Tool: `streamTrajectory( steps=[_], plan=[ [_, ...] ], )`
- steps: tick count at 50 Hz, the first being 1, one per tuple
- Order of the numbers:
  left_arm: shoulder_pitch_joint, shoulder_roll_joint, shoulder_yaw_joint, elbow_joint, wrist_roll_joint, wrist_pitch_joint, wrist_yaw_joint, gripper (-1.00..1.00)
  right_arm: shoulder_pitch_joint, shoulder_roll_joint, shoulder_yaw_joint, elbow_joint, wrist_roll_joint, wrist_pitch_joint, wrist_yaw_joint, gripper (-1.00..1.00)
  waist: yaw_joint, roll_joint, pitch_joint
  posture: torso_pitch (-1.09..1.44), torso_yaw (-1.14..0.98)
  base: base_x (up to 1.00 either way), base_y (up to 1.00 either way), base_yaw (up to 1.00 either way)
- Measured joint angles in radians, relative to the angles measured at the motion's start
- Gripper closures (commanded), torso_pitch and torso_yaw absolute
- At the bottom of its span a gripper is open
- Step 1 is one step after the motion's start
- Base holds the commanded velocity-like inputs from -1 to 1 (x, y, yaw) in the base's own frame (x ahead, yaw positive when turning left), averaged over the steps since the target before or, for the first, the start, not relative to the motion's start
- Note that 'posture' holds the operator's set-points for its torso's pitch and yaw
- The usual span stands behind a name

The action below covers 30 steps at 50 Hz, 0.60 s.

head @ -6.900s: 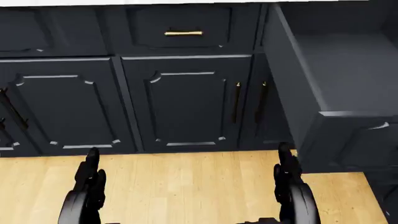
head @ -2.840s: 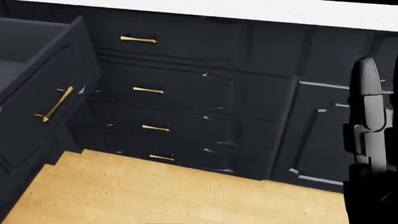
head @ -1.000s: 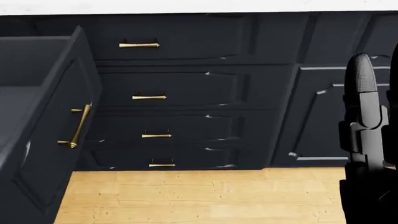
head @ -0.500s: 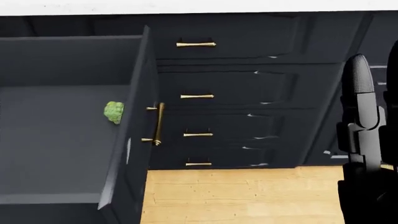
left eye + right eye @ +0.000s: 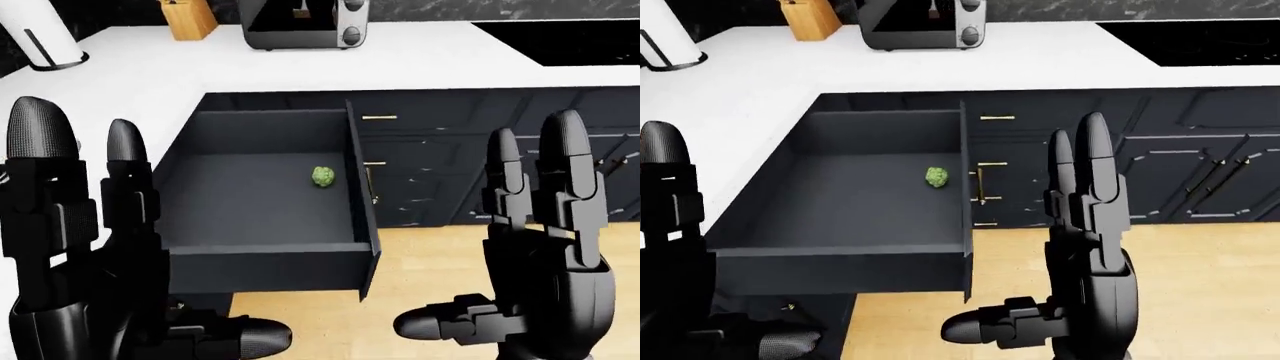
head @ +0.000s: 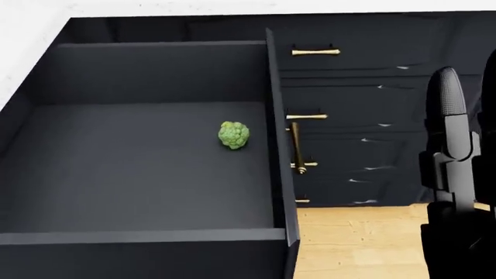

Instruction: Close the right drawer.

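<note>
The open dark drawer [image 5: 265,268] juts out of the left counter run and fills most of the head view. Its front panel [image 6: 281,151] faces the view's right and carries a gold handle [image 6: 297,145]. A small green broccoli-like lump [image 6: 233,135] lies inside, near that panel. My left hand [image 5: 100,187] is raised at the left of the left-eye view, fingers straight and open, covering the drawer's left edge. My right hand [image 5: 535,195] stands open right of the drawer, apart from the panel, holding nothing.
A stack of shut drawers with gold handles [image 6: 316,52] lies right of the open one. The white counter [image 5: 150,67] holds a toaster oven [image 5: 305,22], a knife block [image 5: 187,16] and a paper roll [image 5: 40,37]. There is a black cooktop [image 5: 590,41] at top right and a wooden floor [image 6: 356,244] below.
The camera has swung left: the drawer slid rightward in the head view until its whole inside and the green lump show. My right hand keeps its place at the view's right edge.
</note>
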Motion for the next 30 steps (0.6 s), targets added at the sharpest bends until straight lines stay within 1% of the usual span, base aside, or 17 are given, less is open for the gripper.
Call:
streamTrajectory(
  steps=[2, 3, 4, 5, 7, 8, 9, 11, 12, 13, 14, 16, 18, 22, 23, 27, 30],
  plan=[
    [0.0, 0.0, 0.001, -0.001, 0.0, 0.0, -0.001, -1.0, -0.001, 0.0, -0.001, 0.001, 0.0, 0.0, 0.0, -1.0, -0.003, -0.017, 0.0, 0.0, 0.0, 0.0, 0.54, 0.0],
    [-0.001, 0.001, 0.0, -0.003, -0.001, 0.0, -0.001, -1.0, -0.001, 0.0, -0.003, 0.0, 0.001, 0.0, -0.001, -1.0, -0.008, -0.027, -0.004, 0.0, 0.0, 0.0, 0.54, 0.0],
    [-0.002, -0.004, -0.007, 0.002, 0.0, 0.0, -0.004, -1.0, 0.0, -0.004, -0.011, 0.006, 0.002, 0.0, -0.002, -1.0, -0.018, -0.011, -0.001, 0.0, 0.0, 0.0, 0.42, 0.0],
    [0.004, -0.005, -0.012, 0.009, 0.0, 0.001, -0.006, -1.0, 0.002, -0.003, -0.015, 0.017, 0.002, 0.003, -0.004, -1.0, -0.021, -0.009, -0.002, 0.0, 0.0, 0.0, 0.43, 0.0],
    [0.007, -0.002, -0.012, 0.016, 0.0, 0.008, -0.008, -1.0, 0.009, -0.002, -0.015, 0.025, 0.003, 0.013, -0.007, -1.0, -0.017, -0.019, -0.02, 0.0, 0.0, 0.0, 0.38, 0.0],
    [0.006, -0.001, -0.009, 0.012, -0.001, 0.009, -0.007, -1.0, 0.006, -0.002, -0.014, 0.021, 0.002, 0.016, -0.008, -1.0, -0.015, -0.015, -0.026, 0.0, 0.0, 0.0, 0.36, 0.0],
    [0.003, -0.001, -0.007, 0.006, -0.001, 0.008, -0.007, -1.0, 0.003, -0.002, -0.012, 0.012, 0.002, 0.015, -0.008, -1.0, -0.014, -0.003, -0.026, 0.0, 0.0, 0.0, 0.21, 0.0],
    [0.001, -0.002, -0.008, -0.008, 0.0, 0.001, -0.007, -1.0, -0.001, -0.003, -0.011, -0.005, 0.003, 0.006, -0.008, -1.0, -0.018, 0.043, -0.01, 0.0, 0.0, 0.0, 0.11, 0.0],
    [0.002, -0.002, -0.007, -0.013, 0.0, -0.003, -0.007, -1.0, -0.001, -0.003, -0.01, -0.011, 0.004, 0.001, -0.008, -1.0, -0.024, 0.065, -0.011, 0.0, 0.0, 0.0, 0.0, 0.0],
    [0.001, 0.002, -0.003, -0.015, 0.0, -0.007, -0.006, -1.0, -0.003, 0.001, -0.006, -0.011, 0.004, -0.002, -0.006, -1.0, -0.025, 0.078, -0.02, 0.0, 0.0, 0.0, 0.0, 0.0],
    [0.001, 0.004, 0.004, -0.007, -0.001, -0.008, -0.004, -1.0, -0.003, 0.006, 0.003, 0.001, 0.006, -0.004, -0.003, -1.0, -0.022, 0.064, -0.015, 0.0, 0.0, 0.0, 0.0, 0.0],
    [0.005, 0.0, 0.004, 0.012, 0.0, -0.002, -0.002, -1.0, 0.006, 0.005, 0.007, 0.015, 0.008, 0.003, 0.001, -1.0, -0.012, 0.043, -0.012, 0.0, 0.0, 0.0, 0.0, 0.0],
    [0.009, -0.002, 0.0, 0.017, 0.0, 0.005, -0.002, -1.0, 0.005, 0.002, -0.001, 0.014, 0.011, 0.011, 0.002, -1.0, -0.005, 0.018, -0.016, 0.0, 0.0, 0.0, 0.0, 0.0],
    [0.007, -0.008, -0.006, 0.001, 0.005, 0.0, -0.008, -1.0, -0.007, 0.005, -0.011, -0.005, 0.015, 0.007, -0.006, -1.0, 0.012, -0.041, -0.031, 0.0, 0.0, 0.0, 0.0, 0.0],
    [0.007, -0.011, -0.009, 0.003, 0.007, -0.002, -0.01, -1.0, -0.008, 0.004, -0.013, -0.004, 0.017, 0.004, -0.007, -1.0, 0.013, -0.035, -0.029, 0.0, 0.0, 0.0, 0.0, 0.0],
    [0.009, -0.013, -0.01, 0.007, 0.011, 0.002, -0.015, -1.0, -0.007, 0.006, -0.019, 0.007, 0.019, 0.016, -0.012, -1.0, 0.013, -0.008, -0.04, 0.0, 0.0, 0.0, 0.0, 0.0],
    [0.007, -0.014, -0.011, 0.002, 0.012, 0.0, -0.018, -1.0, -0.006, 0.006, -0.02, 0.008, 0.02, 0.022, -0.014, -1.0, 0.012, 0.003, -0.044, 0.0, 0.0, 0.0, 0.0, 0.0]
  ],
)
